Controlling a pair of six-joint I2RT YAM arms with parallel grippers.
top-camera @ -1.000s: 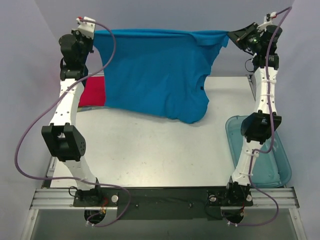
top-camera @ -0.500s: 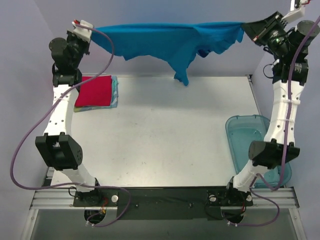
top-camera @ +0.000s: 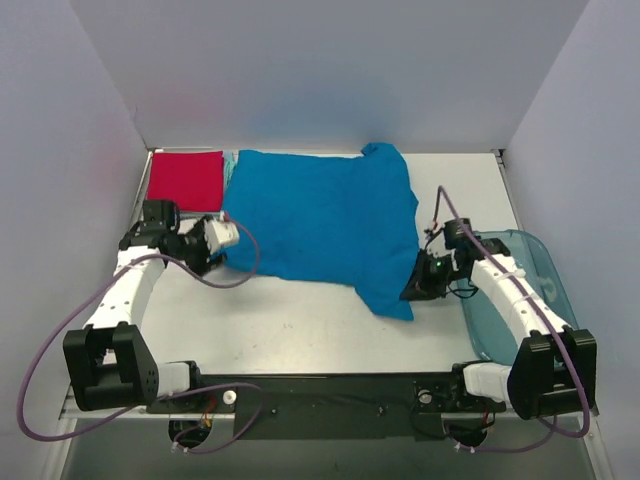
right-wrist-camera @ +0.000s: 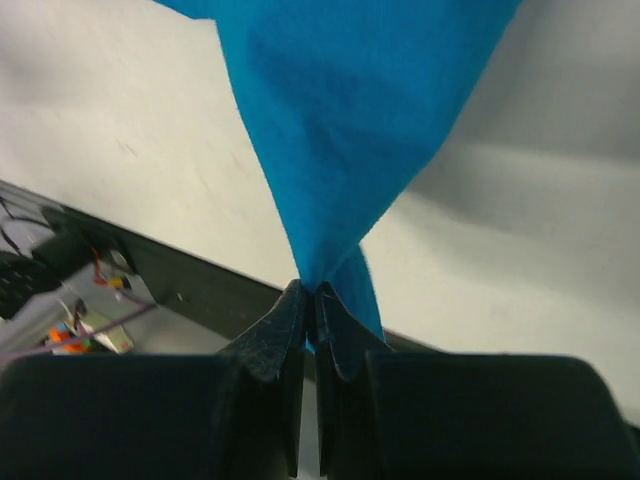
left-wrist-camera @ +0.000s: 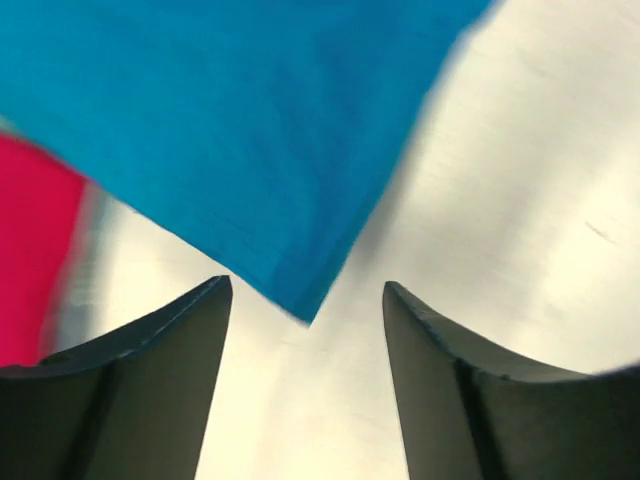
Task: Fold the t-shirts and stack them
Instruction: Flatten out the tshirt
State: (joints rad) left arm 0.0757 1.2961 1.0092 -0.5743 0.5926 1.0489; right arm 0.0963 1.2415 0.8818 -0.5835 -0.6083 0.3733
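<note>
While the bright blue short-sleeved cloth t-shirt point(top-camera: 320, 215) lies spread flat across the middle and far part of the pale grey table top point(top-camera: 300, 320), only one of its corners is held. In the overhead view the left gripper point(top-camera: 225, 236) sits low at the shirt's 8 o'clock corner, and its wrist camera shows the two dark fingers point(left-wrist-camera: 170, 340) standing well apart. The blurred tip of the blue cloth point(left-wrist-camera: 230, 120) points down into the gap between them without being pinched, so the left gripper point(left-wrist-camera: 305, 290) is open and grips nothing. At the shirt's 5 o'clock corner, where a narrower flap of cloth runs toward the near edge, the right gripper point(top-camera: 412, 290) lies close to the table. Its wrist camera shows the jaws pressed together on a pulled-up peak of the blue fabric point(right-wrist-camera: 350, 120), so the right gripper point(right-wrist-camera: 310, 290) is clamped on that corner. A folded red cloth t-shirt point(top-camera: 184, 180) rests as a neat square at the table's 10 o'clock corner, just beside the blue shirt's left edge, and it also shows as a red blur point(left-wrist-camera: 30, 250) at 9 o'clock in the left wrist view. A thin strip of light teal cloth point(top-camera: 229, 170) shows along its right side, between the red and the blue. A translucent blue plastic bin point(top-camera: 545, 290) stands at the table's 4 o'clock edge, under the right arm.
</note>
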